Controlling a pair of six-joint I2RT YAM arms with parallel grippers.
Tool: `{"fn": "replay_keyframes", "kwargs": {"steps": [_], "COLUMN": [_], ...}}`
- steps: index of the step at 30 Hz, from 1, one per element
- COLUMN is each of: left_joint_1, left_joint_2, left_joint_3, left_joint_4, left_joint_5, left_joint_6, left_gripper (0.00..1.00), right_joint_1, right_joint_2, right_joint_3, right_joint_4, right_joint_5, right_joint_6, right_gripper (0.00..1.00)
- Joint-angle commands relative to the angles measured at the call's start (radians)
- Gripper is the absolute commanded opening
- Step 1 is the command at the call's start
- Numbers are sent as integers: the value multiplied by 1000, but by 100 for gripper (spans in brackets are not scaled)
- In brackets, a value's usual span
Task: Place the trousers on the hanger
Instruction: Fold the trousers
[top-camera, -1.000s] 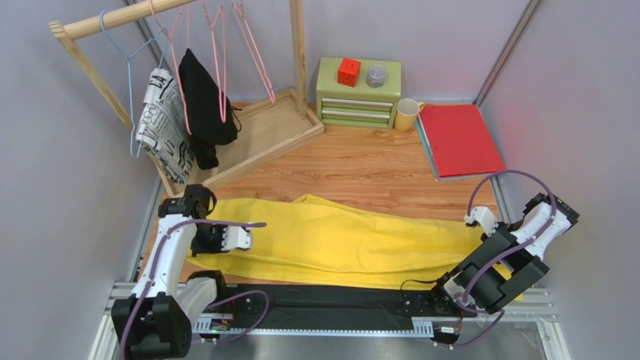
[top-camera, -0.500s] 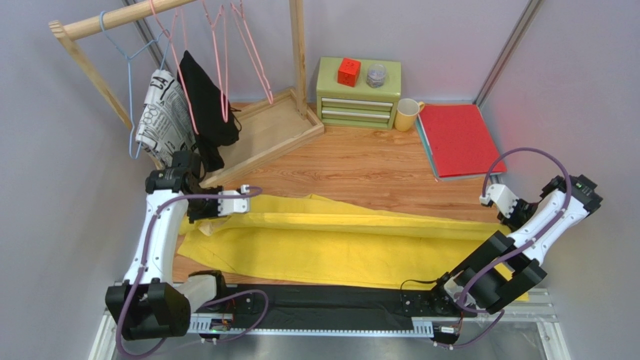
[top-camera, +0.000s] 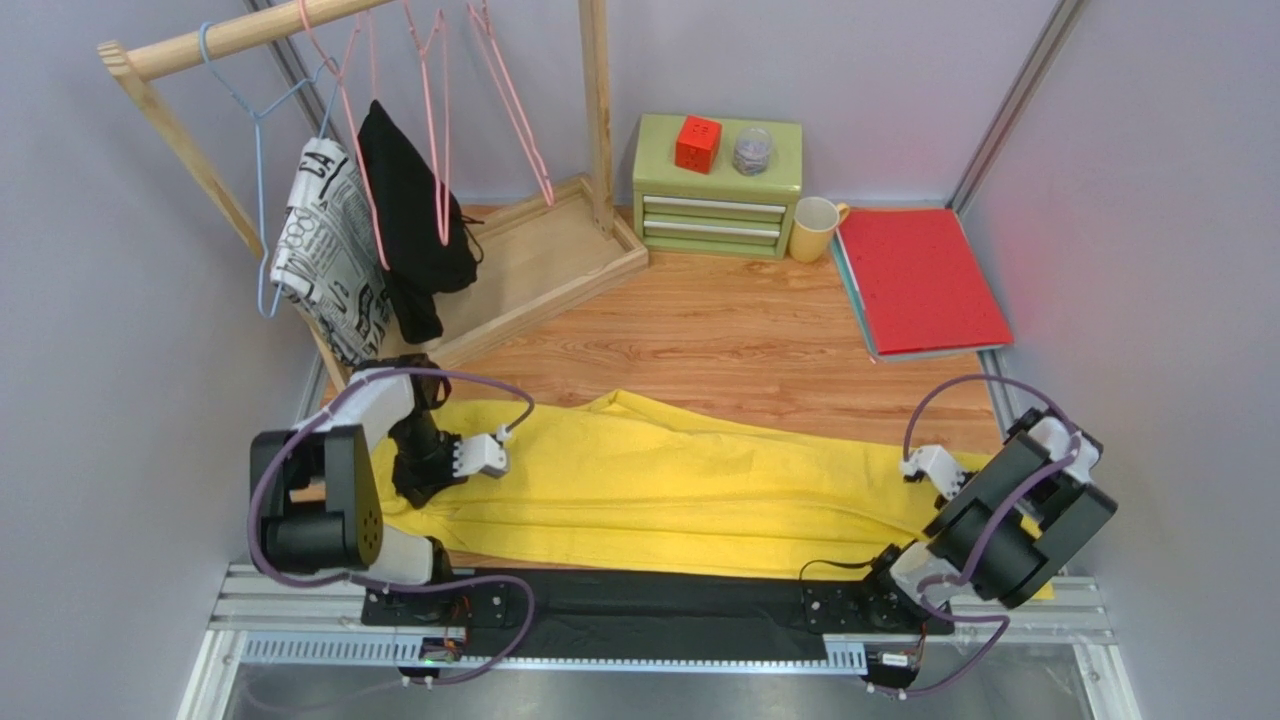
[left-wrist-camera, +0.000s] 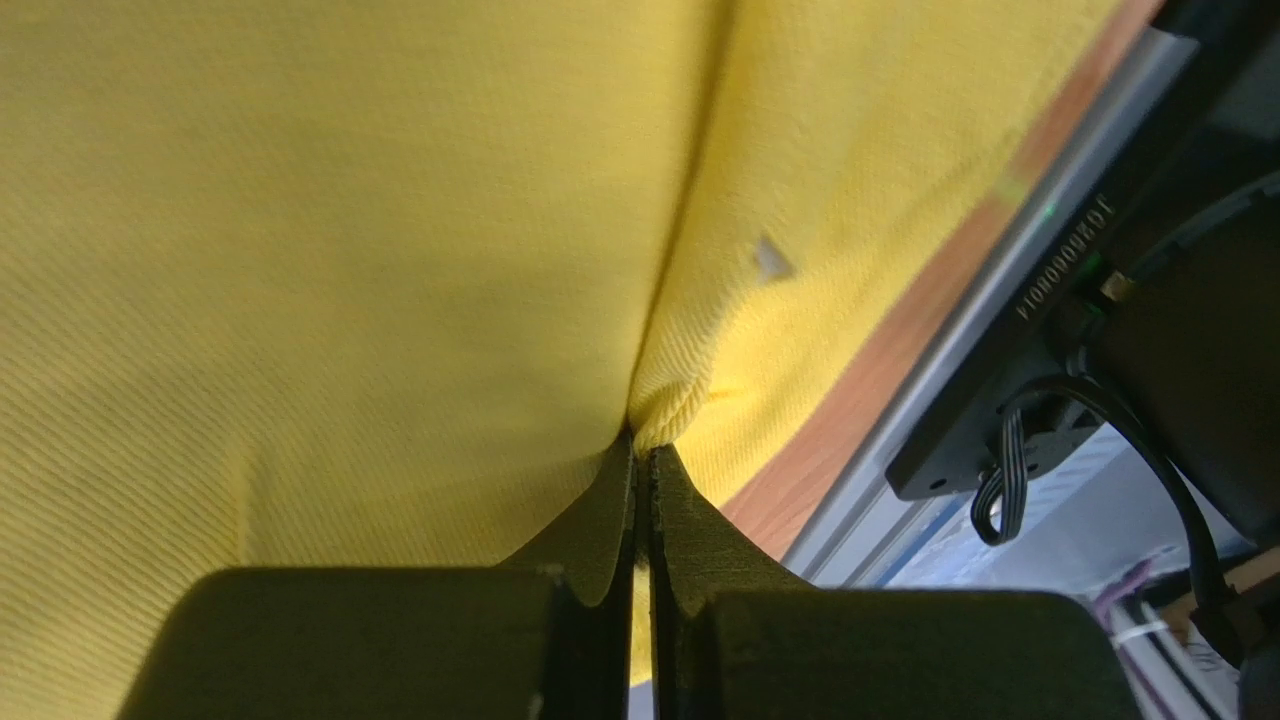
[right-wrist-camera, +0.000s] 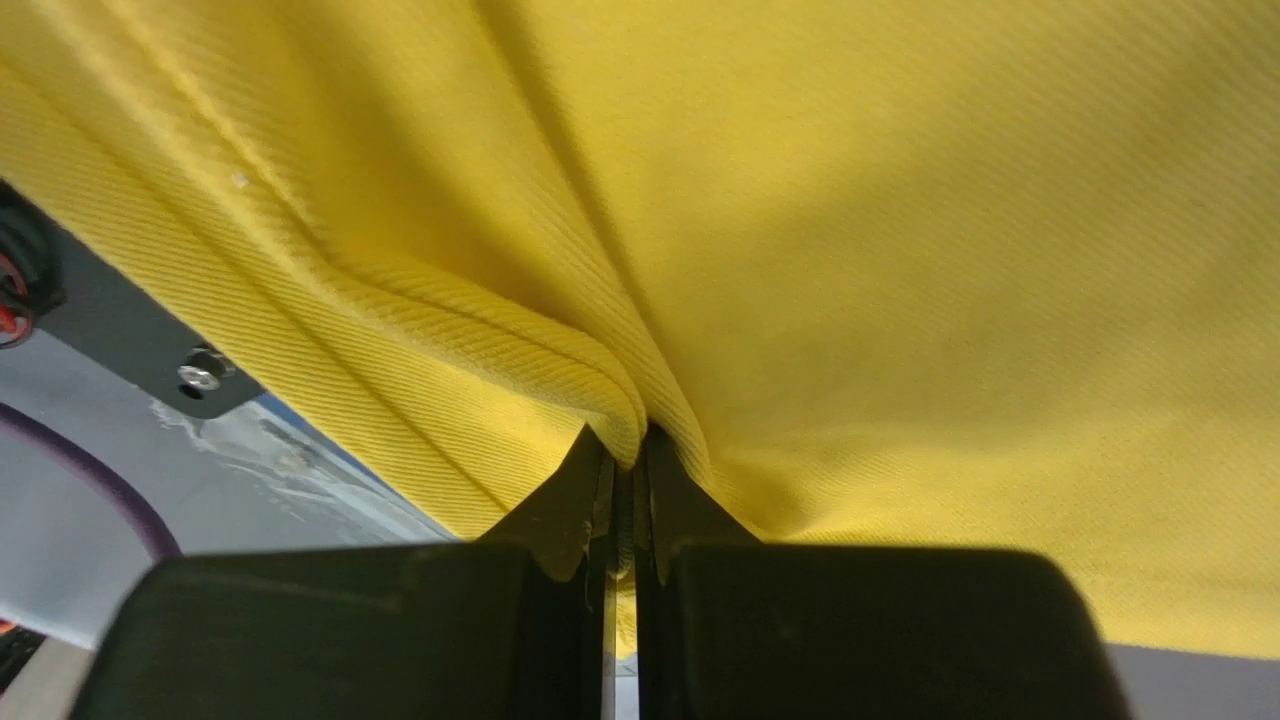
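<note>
Lying lengthwise across the near part of the wooden tabletop (top-camera: 721, 338), the large bright yellow cloth trousers (top-camera: 676, 480) are spread from left to right. They are well apart from the thin pink wire hanger (top-camera: 513, 96), which is hung bare on the wooden rack rail (top-camera: 226, 38) at the back left.

The left gripper (left-wrist-camera: 642, 450) is pressed together on a pinched fold of yellow cloth at the trousers' left end (metal frame and black cables are seen just beyond the table edge in the left wrist view). The right gripper (right-wrist-camera: 628, 447) is likewise clamped on a bunched ridge of cloth at the right end, with fabric squeezed between the dark fingers. Whether either pinched fold is lifted off the table cannot be told.

On the same rail a black garment (top-camera: 406, 210) and a black-and-white patterned garment (top-camera: 323, 248) are hung. At the back a green drawer box (top-camera: 717, 203), a yellow mug (top-camera: 813, 228) and a red folder (top-camera: 917, 278) are seen, none touched.
</note>
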Motion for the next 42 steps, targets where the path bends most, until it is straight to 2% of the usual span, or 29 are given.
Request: {"fn": "replay_keyframes", "kwargs": {"steps": [1,5,8,12,16,20,21,22,23,24,25,26,28,30,32,33,35,37,40,42], "left_joint_1": [10,10,11,14,28,28,28,28,28,28,30,30,30,28,28,27,22,18,14,14], "left_joint_2": [146,216,153,89,-28,-100,-106,-112,-123,-161,-183,-204,-237,-203,-159,-114,-70,-24,42,113], "left_joint_3": [119,263,264,251,199,116,110,110,115,128,173,199,291,355,415,420,402,348,284,264], "left_joint_4": [135,91,66,10,-26,-38,-64,-88,-139,-159,-180,-226,-245,-270,-245,-218,-131,-45,87,105], "left_joint_5": [-41,-7,6,8,26,30,34,37,51,72,100,161,229,304,338,336,306,271,206,169], "left_joint_6": [-149,-217,-176,-128,-74,-5,18,27,36,42,45,50,24,-26,-85,-162,-214,-296,-355,-372], "left_gripper": [0,0,0,0,0,0,3,11,26,31,36,48,55,57,58,63,63,63,59,53], "right_joint_1": [106,183,192,169,93,22,13,5,-4,-20,-26,-29,-32,-32,-32,-27,-8,19,42,61], "right_joint_2": [128,185,166,107,12,-80,-85,-94,-95,-95,-89,-82,-42,-11,26,38,82,118,151,178], "right_joint_3": [162,369,476,524,407,201,175,167,182,203,269,305,380,472,515,520,520,500,500,524], "right_joint_4": [156,68,-39,-149,-161,-24,-9,-12,-53,-87,-125,-166,-297,-412,-438,-437,-415,-362,-233,-174], "right_joint_5": [9,-66,-115,-137,-106,-31,-13,-13,-14,-37,-49,-63,-94,-120,-142,-170,-180,-186,-209,-218], "right_joint_6": [225,350,341,229,65,-64,-76,-81,-82,-82,-70,-57,-21,28,95,126,207,365,534,606], "right_gripper": [0,0,0,0,0,2,9,23,49,60,77,78,78,78,78,78,73,69,65,62]}}
